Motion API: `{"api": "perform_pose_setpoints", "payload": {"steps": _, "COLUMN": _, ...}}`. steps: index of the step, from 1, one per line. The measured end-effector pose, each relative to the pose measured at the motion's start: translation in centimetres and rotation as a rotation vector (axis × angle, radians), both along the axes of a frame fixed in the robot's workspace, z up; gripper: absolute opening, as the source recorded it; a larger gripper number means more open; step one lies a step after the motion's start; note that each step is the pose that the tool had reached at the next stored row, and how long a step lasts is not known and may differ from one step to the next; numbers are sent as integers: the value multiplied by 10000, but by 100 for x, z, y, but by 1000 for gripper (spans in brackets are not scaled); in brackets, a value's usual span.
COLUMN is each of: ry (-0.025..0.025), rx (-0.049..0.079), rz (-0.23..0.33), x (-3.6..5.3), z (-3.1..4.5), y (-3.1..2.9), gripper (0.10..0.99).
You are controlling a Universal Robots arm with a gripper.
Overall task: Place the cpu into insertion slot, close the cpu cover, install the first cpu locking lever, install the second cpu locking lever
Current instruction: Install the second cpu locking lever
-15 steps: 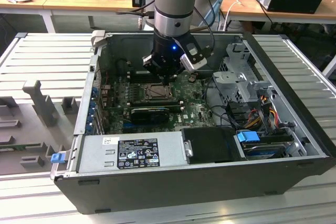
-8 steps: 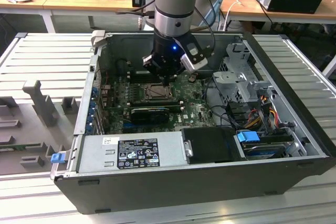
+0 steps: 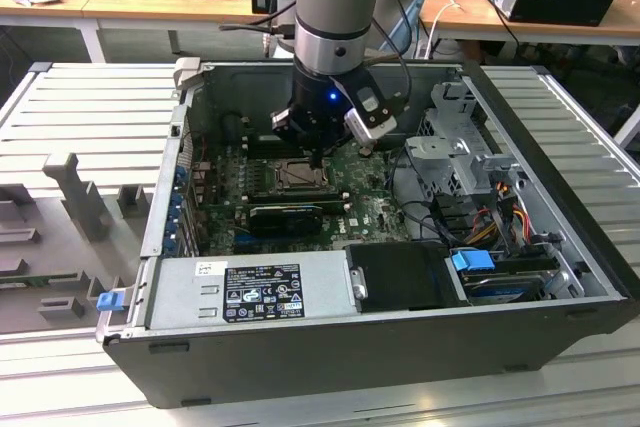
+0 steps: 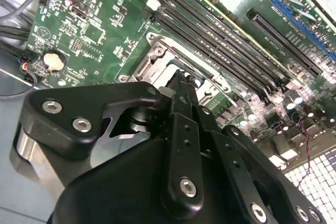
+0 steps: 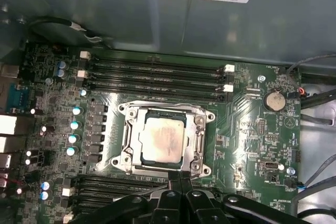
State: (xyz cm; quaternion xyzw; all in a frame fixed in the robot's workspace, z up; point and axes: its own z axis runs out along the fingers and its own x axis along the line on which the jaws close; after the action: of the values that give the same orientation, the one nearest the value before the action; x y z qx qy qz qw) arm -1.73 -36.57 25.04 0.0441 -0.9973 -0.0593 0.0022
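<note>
Gripper poised at the socket's edge, chip already seated.

I see my black two-fingered gripper [image 5: 180, 178] pinched together on nothing, its tips just over the near rim of the dark silver-grey hinged metal cpu cover [image 5: 199, 135]; directly beyond them the pale silvery-beige square cpu [image 5: 164, 139] lies flat in the dark-framed square insertion slot [image 3: 299, 175].
</note>
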Motion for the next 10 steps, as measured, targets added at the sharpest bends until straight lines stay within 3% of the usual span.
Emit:
{"api": "perform_pose_setpoints", "payload": {"steps": 4, "ry": 80, "rx": 1, "rz": -2, "x": -14, "z": -84, "y": -45, "gripper": 106}}
{"api": "perform_pose_setpoints", "payload": {"steps": 7, "ry": 87, "rx": -1, "rz": -116, "x": -49, "z": -121, "y": -56, "gripper": 106}}
{"api": "perform_pose_setpoints", "payload": {"steps": 10, "ry": 86, "rx": 1, "rz": -114, "x": -108, "z": -127, "y": -110, "gripper": 106}}
